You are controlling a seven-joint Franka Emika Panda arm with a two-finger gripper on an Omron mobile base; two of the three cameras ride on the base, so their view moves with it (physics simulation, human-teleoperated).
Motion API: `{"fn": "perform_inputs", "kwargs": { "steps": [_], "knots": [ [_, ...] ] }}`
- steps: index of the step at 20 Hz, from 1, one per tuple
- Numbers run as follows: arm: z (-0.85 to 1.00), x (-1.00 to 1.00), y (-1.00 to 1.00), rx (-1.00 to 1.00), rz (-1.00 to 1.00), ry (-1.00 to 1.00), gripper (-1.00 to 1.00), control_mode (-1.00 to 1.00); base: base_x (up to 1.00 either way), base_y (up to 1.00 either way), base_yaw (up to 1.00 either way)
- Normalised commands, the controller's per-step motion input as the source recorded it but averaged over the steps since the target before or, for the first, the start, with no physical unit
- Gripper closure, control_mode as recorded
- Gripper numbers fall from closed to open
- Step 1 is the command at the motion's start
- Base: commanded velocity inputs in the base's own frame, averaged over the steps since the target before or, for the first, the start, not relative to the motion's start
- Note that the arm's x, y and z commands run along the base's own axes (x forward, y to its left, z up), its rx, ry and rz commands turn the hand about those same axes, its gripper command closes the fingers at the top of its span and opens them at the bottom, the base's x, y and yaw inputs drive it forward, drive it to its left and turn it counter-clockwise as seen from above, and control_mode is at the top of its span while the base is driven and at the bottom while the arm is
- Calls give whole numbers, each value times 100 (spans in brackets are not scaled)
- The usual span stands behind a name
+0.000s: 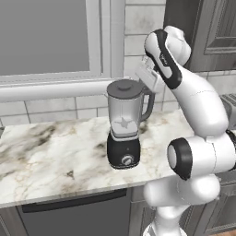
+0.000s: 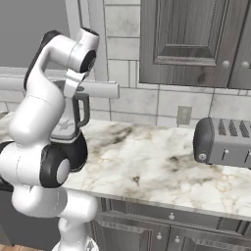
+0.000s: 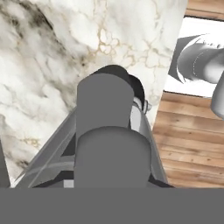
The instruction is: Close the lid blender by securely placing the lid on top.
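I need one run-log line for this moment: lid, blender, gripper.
lid: on jar rim | blender: upright on counter | gripper: shut, beside jar top | toaster: apart, right

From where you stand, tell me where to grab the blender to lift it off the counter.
Grip the dark side handle. It is an upright loop standing off the clear jar on the side towards the arm, with a gap behind it. Come in level from that side and close across the bar. The jar looks too wide and smooth to grip, and the lid only rests on top.
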Motion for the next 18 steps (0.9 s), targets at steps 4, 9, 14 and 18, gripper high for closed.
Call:
{"fn": "perform_inputs", "kwargs": {
  "steps": [4,9,14,18],
  "knots": [
    [-12,-14,1,0,-1,4,100,-100,0,0,0],
    [-23,-20,20,0,0,-1,-100,-100,0,0,0],
    [-5,-15,8,0,0,-7,-100,-100,0,0,0],
    [0,-11,0,0,0,-6,-100,-100,0,0,0]
  ]
}}
